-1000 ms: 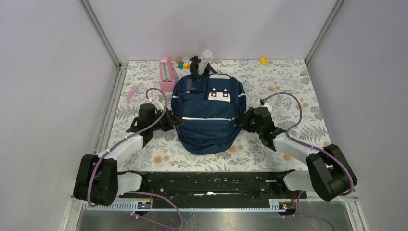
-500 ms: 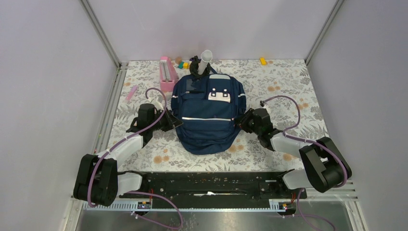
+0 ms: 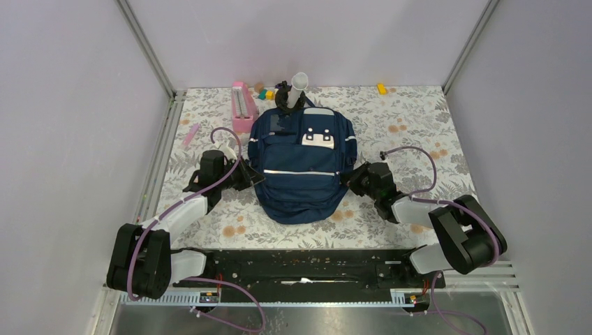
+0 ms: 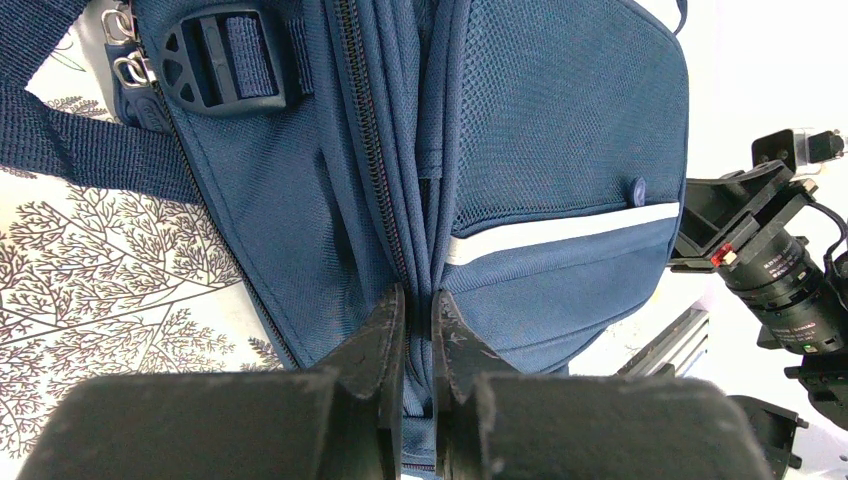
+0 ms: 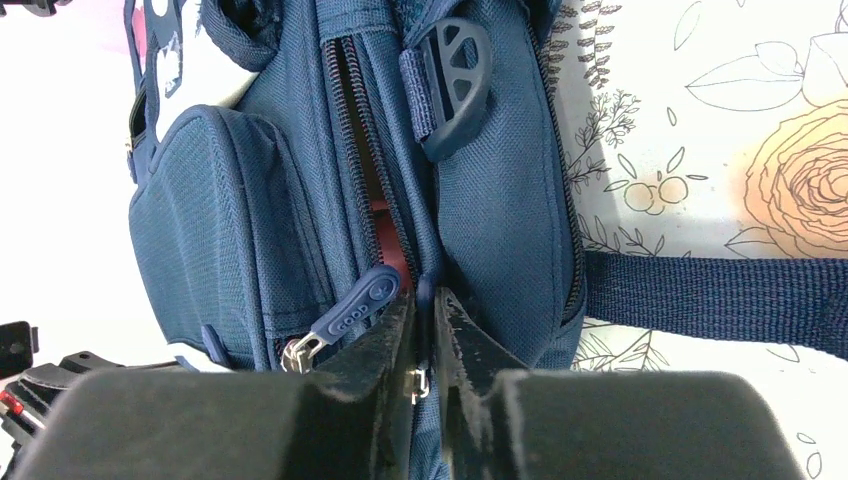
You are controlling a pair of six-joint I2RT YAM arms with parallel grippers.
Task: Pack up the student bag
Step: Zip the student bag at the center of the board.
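Lengthwise near-to-far, student bag [image 3: 301, 164] flat, front up, top farthest

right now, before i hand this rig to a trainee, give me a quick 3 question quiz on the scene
1. True or false: the left gripper pinches the bag.
2. Left of the bag's far end lies a: A pink case, B yellow block, C mug.
3. Fill in: the right gripper closes on the bag's ____.
Key: 1 true; 2 A; 3 zip.
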